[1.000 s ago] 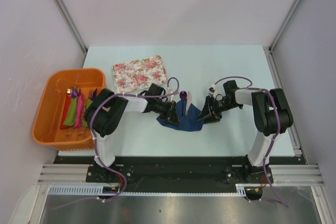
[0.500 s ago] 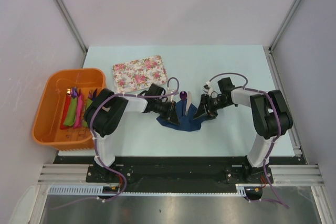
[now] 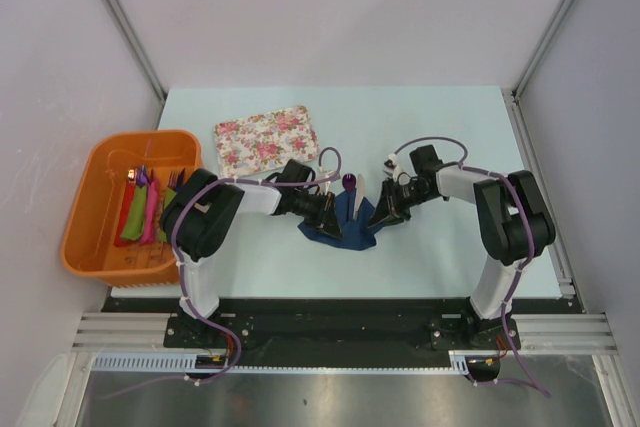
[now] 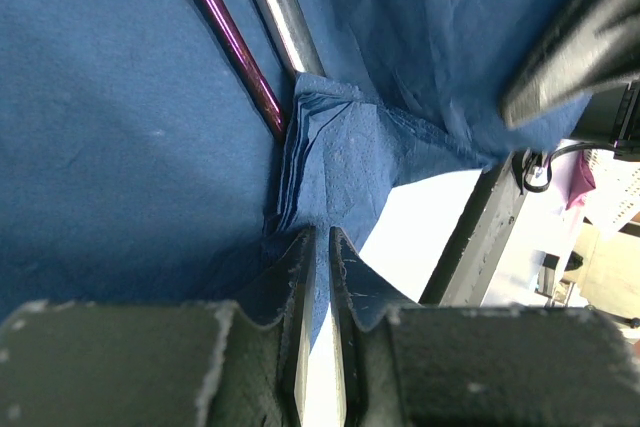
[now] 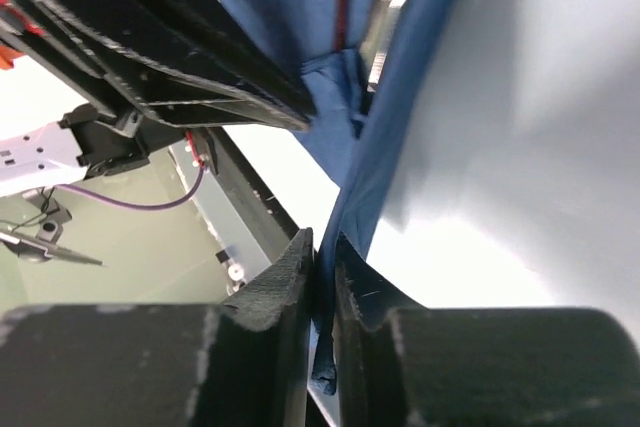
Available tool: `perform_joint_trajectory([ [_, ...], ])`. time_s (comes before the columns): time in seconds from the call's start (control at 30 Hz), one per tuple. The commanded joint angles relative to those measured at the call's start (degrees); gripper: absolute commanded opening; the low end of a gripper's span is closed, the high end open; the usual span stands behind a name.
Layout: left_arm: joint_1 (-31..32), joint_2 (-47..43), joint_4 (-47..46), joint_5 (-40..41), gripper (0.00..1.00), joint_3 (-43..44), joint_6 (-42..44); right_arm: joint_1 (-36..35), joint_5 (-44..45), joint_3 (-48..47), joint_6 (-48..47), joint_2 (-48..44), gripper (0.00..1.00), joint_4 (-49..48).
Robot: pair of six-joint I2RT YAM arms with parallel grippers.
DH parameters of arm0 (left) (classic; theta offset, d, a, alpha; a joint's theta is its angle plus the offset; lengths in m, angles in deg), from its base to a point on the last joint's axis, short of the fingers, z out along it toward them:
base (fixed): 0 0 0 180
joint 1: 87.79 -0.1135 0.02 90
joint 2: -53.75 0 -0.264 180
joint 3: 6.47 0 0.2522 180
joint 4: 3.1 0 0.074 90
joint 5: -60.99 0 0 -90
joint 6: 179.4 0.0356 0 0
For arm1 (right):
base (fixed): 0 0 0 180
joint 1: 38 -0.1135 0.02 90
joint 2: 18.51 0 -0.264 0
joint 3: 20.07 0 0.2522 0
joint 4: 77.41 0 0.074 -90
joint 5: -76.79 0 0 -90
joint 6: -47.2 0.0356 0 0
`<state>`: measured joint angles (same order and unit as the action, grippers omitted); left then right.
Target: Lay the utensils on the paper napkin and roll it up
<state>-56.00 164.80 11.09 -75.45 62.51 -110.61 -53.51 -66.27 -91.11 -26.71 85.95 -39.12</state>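
While the rolling step is in hand, the paper napkin (image 3: 340,230) lies crumpled on the counter (image 3: 450,137) between the two arms. It carries the utensils (image 3: 354,185): a purple-handled piece (image 4: 225,32) and a grey-silver piece (image 4: 280,7), side by side, their heads past the far edge.

Left end effector (image 4: 318,247): narrowed to a slit, with a folded corner of the napkin pinched at the tips.

Right end effector (image 5: 322,252): likewise nearly closed, with the opposite edge gripped and raised off the counter.

Handling, as judged: the raised edge is best carried over both handles and held taut. Both pinches should be moved together, so that the thin paper is not torn and the handles are not pushed out.
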Motion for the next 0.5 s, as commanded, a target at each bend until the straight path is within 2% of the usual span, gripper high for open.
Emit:
perform_joint_trajectory([
  [0.0,0.11,0.31,-1.83,2.58,0.16,-0.82,0.56,-2.24,-2.14,-3.19,2.09,0.65,0.15,-1.85],
  [0.47,0.03,-1.09,-2.1,2.14,0.16,-1.08,0.47,-7.17,-3.72,-6.71,13.69,7.76,0.13,-12.66],
])
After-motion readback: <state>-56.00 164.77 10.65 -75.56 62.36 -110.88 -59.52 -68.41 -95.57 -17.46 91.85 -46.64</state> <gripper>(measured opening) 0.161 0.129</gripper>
